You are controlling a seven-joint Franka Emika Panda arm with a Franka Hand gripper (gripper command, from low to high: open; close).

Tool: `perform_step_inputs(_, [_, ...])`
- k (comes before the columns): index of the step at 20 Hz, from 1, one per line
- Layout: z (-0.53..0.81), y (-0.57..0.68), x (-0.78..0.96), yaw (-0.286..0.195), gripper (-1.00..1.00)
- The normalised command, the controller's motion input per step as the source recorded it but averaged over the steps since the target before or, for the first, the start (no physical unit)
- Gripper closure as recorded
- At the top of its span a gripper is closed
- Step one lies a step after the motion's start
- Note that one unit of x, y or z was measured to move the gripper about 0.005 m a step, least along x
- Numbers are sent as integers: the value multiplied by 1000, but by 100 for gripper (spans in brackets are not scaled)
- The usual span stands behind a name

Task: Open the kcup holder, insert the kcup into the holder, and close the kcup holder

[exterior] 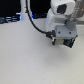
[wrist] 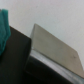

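In the exterior view my gripper point(exterior: 64, 41) hangs low at the exterior view's right, right over a black boxy thing, the kcup holder point(exterior: 66, 45), which it mostly covers. I cannot make out how the jaws stand. The wrist view shows the holder's black body point(wrist: 17, 57) close up, with a pale grey flat panel point(wrist: 52, 47) tilted across it. A blurred teal-green shape point(wrist: 4, 27) sits at the picture's edge; it may be the kcup, but I cannot tell, nor whether anything holds it.
The white arm point(exterior: 56, 17) with its black cable point(exterior: 35, 22) rises at the exterior view's upper right. The white tabletop point(exterior: 27, 57) spreads across the exterior view's left and front. Dark clutter point(exterior: 9, 20) lines the back edge.
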Motion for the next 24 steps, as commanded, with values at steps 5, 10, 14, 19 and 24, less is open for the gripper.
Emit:
perform_step_inputs(5, [31, 590, -486, 75, -100])
perform_step_inputs(10, [48, 654, -484, 59, -100])
perform_step_inputs(14, [50, 662, -631, 34, -100])
perform_step_inputs(19, [11, 630, -775, 16, -100])
perform_step_inputs(24, [7, 603, -647, 43, -100])
